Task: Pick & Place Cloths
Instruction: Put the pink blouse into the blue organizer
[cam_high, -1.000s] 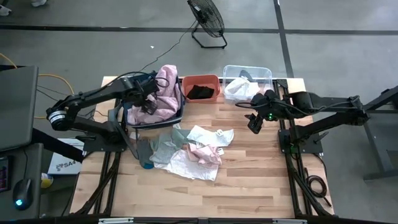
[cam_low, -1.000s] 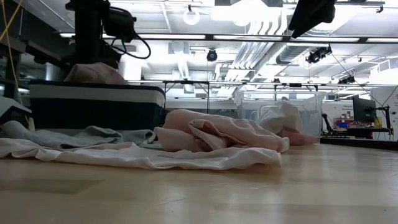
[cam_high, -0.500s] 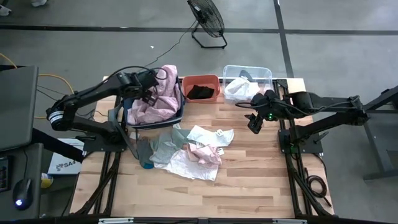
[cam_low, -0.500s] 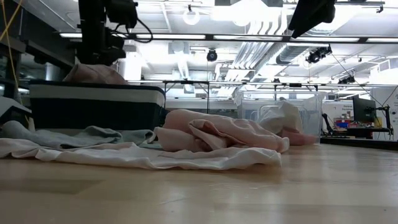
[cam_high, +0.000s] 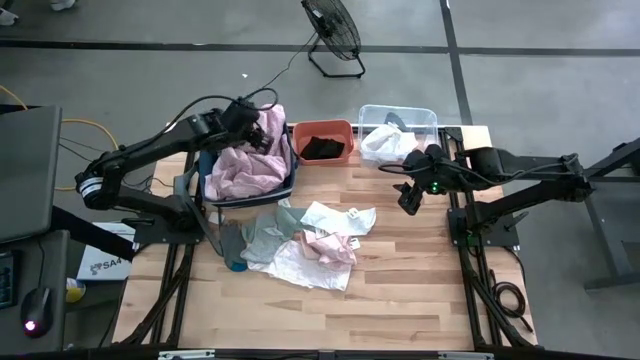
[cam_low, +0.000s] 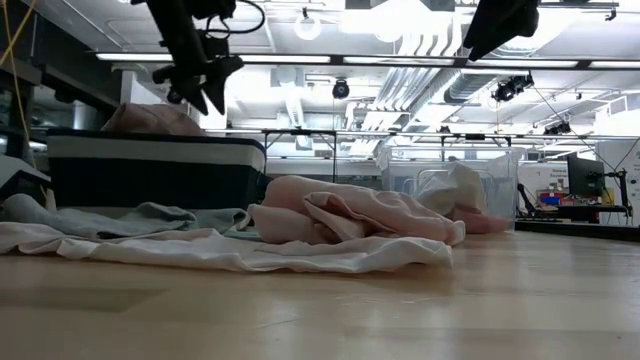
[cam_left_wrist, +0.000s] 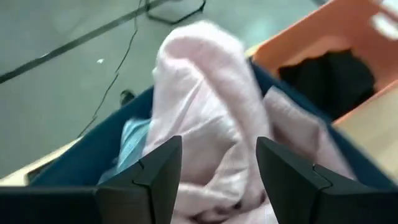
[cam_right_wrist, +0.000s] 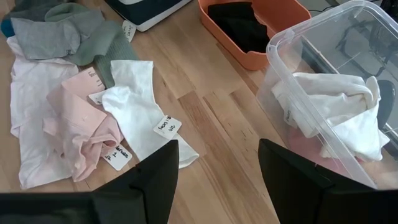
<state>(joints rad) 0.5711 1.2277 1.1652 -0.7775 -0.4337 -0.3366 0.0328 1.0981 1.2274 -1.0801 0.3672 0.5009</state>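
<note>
Fingers of your left gripper (cam_left_wrist: 217, 177) hang parted and empty just above the pale pink cloth (cam_left_wrist: 205, 118) in the navy bin (cam_high: 285, 170).

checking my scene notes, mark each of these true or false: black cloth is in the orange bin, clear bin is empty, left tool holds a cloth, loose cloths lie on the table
1. The small black cloth lies in the orange plastic bin: true.
2. The clear plastic bin is empty: false, a white cloth lies in it.
3. The left tool grips a cloth: false, its open fingers hang over the large pale pink cloth in the dark blue bin.
4. Loose cloths lie on the wooden table: true.
</note>
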